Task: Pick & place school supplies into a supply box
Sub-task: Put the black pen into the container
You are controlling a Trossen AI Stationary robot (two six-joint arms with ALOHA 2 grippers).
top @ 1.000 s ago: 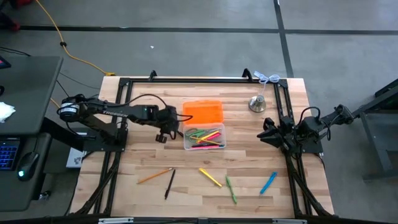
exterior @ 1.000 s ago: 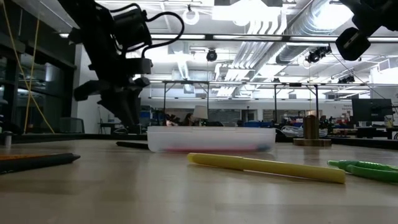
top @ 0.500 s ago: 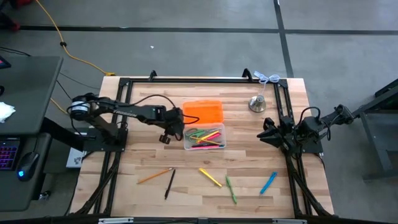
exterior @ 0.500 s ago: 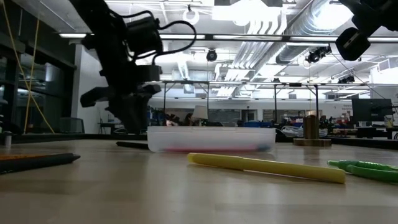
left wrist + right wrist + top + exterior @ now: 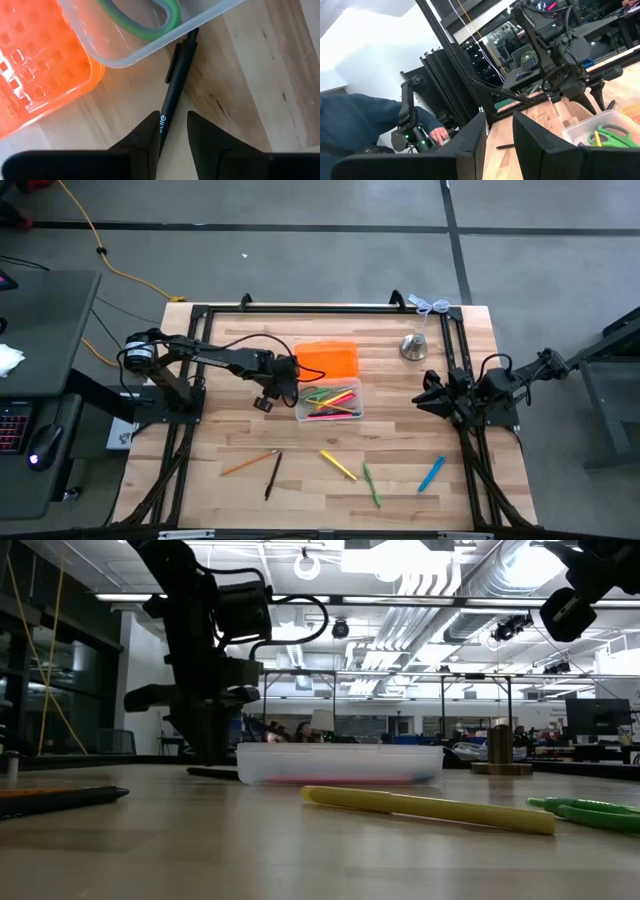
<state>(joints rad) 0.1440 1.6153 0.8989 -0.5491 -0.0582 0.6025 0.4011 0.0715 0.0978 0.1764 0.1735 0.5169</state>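
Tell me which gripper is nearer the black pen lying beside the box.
Left. The left gripper hangs right over the black pen by the supply box; the right gripper waits across the table, past the box.

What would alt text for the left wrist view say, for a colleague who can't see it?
The left gripper points down at a black pen lying on the wooden table against the outside of the clear supply box, its fingers parted astride the pen's near end. The box's orange lid lies open alongside, and green-handled scissors show through the box wall.
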